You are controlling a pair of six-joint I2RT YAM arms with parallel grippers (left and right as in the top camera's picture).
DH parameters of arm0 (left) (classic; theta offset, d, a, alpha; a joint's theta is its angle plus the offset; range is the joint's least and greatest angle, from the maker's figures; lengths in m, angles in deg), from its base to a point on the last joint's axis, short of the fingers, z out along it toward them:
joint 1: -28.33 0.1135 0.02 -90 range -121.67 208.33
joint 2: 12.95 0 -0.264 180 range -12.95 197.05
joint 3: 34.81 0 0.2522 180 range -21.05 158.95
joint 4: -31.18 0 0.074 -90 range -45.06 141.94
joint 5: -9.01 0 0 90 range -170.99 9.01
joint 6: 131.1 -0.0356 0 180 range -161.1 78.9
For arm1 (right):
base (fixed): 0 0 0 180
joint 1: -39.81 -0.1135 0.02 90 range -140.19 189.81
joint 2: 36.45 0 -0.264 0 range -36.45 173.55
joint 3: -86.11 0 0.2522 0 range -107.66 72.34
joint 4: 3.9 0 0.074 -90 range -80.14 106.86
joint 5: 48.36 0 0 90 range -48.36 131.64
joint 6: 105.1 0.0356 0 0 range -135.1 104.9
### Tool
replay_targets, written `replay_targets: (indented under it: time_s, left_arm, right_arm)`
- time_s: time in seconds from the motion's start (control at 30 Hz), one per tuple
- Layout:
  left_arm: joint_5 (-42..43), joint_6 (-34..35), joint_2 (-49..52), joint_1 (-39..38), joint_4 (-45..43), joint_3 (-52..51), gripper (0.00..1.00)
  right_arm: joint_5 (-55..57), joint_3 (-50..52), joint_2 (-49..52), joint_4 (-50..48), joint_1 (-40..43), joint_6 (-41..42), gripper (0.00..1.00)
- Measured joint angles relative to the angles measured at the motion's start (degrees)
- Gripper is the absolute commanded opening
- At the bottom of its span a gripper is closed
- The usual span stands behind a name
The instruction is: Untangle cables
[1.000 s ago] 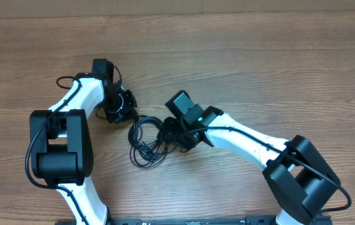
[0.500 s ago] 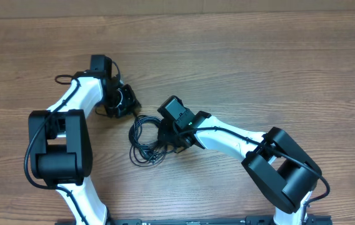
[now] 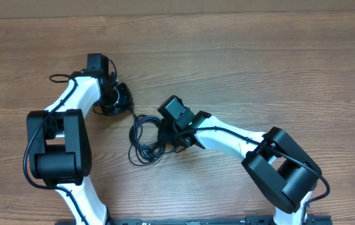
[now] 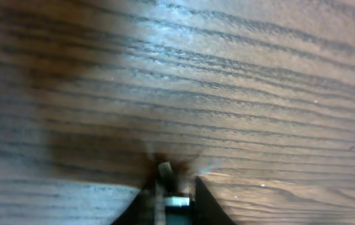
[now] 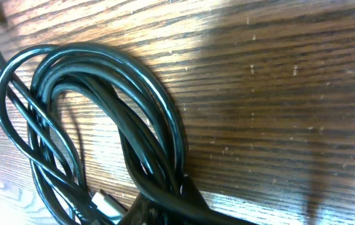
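The left tool pinched a silvery-tipped plug end low over the wooden counter. From it one thin cord ran rightward to the cables, black loops heaped on the counter between the arms. The right tool was pressed together on the heap's right side.

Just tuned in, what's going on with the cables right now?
Both arms are on the cables, a loose black bundle of loops on the table. The left gripper is shut on one cable end, and a strand runs from it to the bundle. The right gripper is shut on the bundle's right side. The loops lie tangled together; nothing is separated yet.
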Motion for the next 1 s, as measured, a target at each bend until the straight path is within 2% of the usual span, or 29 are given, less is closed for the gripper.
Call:
replay_targets:
  time_s: [0.23, 0.63, 1.0]
  left_arm:
    - [-1.4, -0.5, 0.0, -1.51, 1.66, 0.46, 0.04]
    - [6.45, -6.91, 0.52, -1.09, 16.76, 5.33, 0.04]
    - [4.52, -8.59, 0.52, -1.57, 25.38, 6.01, 0.04]
  right_arm:
    - [0.0, 0.0, 0.02, -0.02, 0.0, 0.04, 0.04]
    - [-0.94, 0.0, 0.0, 0.07, 2.82, -0.02, 0.04]
    - [-1.38, 0.0, 0.0, 0.02, 2.91, 0.0, 0.04]
